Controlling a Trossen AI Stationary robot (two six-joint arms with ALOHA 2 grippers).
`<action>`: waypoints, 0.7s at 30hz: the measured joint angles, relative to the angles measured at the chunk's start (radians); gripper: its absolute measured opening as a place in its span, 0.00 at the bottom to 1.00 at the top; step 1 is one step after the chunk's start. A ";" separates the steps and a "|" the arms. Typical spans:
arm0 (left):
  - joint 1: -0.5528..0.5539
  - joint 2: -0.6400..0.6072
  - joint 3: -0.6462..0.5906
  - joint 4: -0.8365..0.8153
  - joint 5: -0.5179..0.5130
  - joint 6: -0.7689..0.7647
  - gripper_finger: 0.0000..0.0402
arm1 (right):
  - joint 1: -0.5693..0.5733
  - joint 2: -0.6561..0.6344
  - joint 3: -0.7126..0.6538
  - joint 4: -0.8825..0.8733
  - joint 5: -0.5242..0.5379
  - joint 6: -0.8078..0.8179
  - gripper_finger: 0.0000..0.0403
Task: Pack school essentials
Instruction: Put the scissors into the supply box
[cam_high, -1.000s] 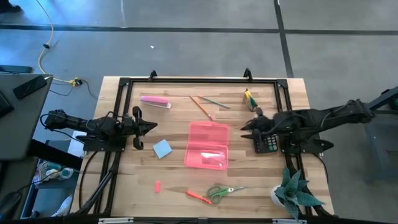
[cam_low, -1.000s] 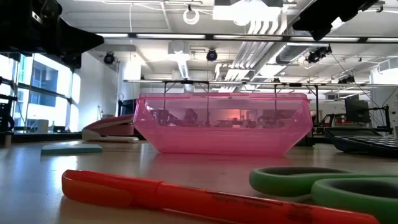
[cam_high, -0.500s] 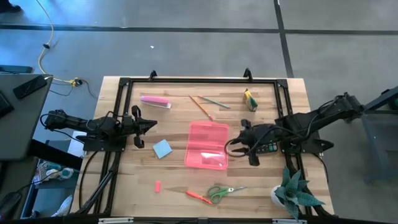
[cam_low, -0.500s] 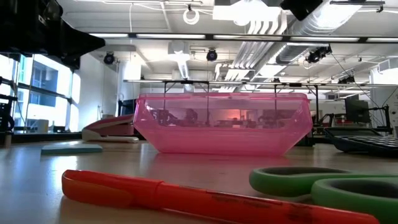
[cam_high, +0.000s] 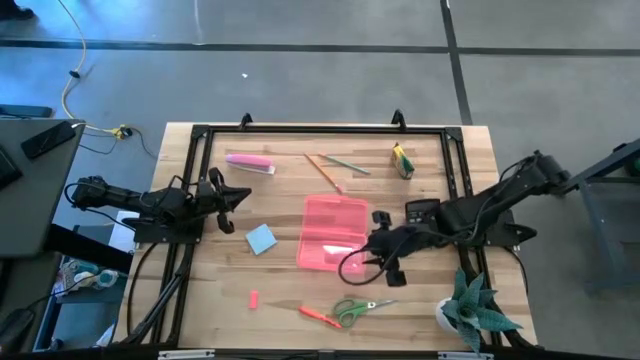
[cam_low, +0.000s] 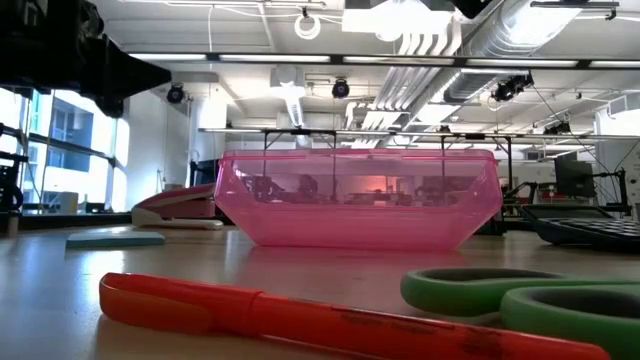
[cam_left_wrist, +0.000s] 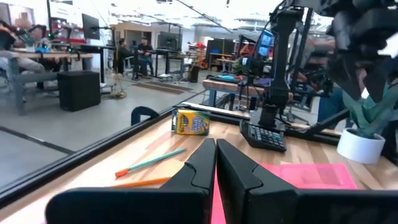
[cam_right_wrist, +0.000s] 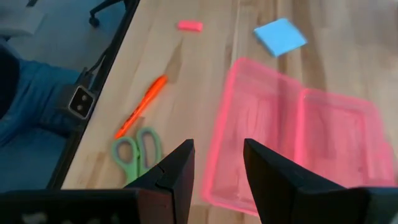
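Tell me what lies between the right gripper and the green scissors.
Nothing: in the high view, only bare table separates the open right gripper from the green scissors.

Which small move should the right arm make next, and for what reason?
Probably lower the right pincer toward the green-handled scissors. Its fingers stand open and empty near the pink case, while the scissors lie just beyond, beside the orange-red pen. The left pincer waits at the table's left edge.

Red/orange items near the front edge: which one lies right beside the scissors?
The orange-red pen: its end lies against the green-handled scissors. The tiny red piece sits alone further left, apart from both.
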 joint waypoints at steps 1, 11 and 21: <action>0.000 0.000 0.000 0.000 0.004 -0.011 0.01 | 0.009 0.011 0.003 0.000 0.000 0.011 0.32; 0.000 0.000 0.000 -0.047 -0.033 -0.106 0.01 | 0.082 0.091 0.004 0.108 0.011 0.037 0.32; 0.000 0.000 0.000 -0.103 -0.048 -0.143 0.01 | 0.084 0.111 0.055 0.130 0.009 0.043 0.32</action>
